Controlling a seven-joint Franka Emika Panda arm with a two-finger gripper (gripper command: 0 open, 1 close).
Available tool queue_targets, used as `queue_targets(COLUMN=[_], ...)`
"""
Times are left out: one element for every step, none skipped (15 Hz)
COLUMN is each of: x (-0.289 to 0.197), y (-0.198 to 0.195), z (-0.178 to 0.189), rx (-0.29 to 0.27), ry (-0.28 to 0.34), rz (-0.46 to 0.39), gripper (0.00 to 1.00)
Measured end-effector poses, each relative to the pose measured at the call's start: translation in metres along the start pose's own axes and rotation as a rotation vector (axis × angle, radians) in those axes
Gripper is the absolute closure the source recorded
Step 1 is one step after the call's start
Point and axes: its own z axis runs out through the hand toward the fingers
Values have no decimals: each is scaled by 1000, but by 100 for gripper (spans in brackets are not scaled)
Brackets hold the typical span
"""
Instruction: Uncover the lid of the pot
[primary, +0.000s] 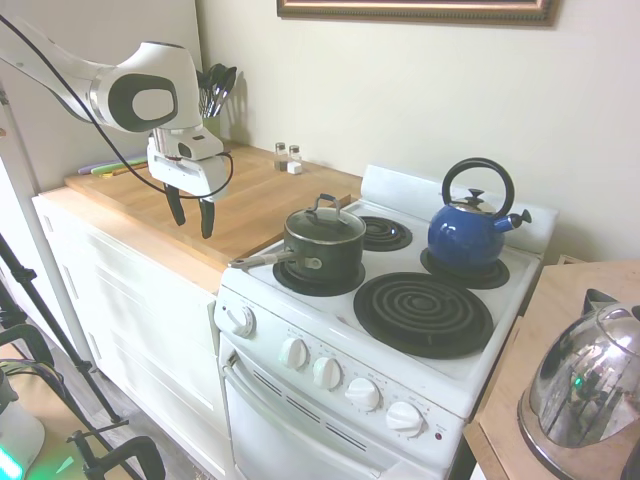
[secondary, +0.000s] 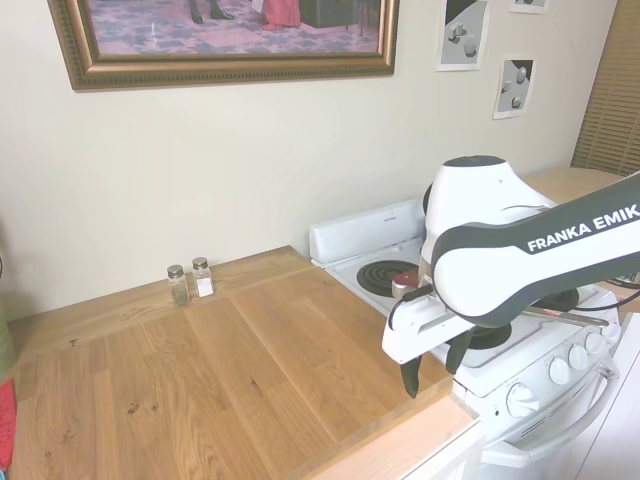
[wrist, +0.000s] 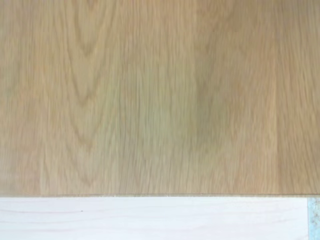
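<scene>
The dark pot (primary: 325, 252) stands on the stove's front left burner, its long silvery handle (primary: 262, 261) pointing toward the wooden counter. The glass lid (primary: 325, 222) with its silvery loop handle rests on the pot. My gripper (primary: 192, 214) hangs open and empty above the counter, to the left of the pot and well apart from it. In the second exterior view the gripper (secondary: 436, 368) is over the counter's near edge, and the arm hides most of the pot. The wrist view holds mostly wood grain.
A blue kettle (primary: 470, 229) sits on the back right burner. A shiny steel kettle (primary: 585, 388) stands on a side table at right. Salt and pepper shakers (secondary: 190, 282) and a utensil holder (primary: 213, 95) stand at the wall. The wooden counter (secondary: 240, 380) lies beside the stove.
</scene>
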Motion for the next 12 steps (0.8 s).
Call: queue_targets(x=[0, 0, 2, 5, 10, 15, 19, 26, 34, 46, 59, 74], y=[0, 0, 1, 3, 8, 15, 24, 37, 53, 69, 84, 96], z=[0, 0, -3, -11, -24, -41, -59, -78, -95, -112, -127, -137], rx=[0, 8, 32, 65, 107, 155, 201, 240, 276, 308, 337, 363], ry=[-2, -11, -23, -32, -36, -31, -21, -10, 1, 4, -2, -12], rz=[2, 13, 37, 59, 87, 118, 152, 195, 245, 303, 360, 409], gripper=[0, 0, 0, 0, 0, 0, 0, 0, 0, 0, 0, 0])
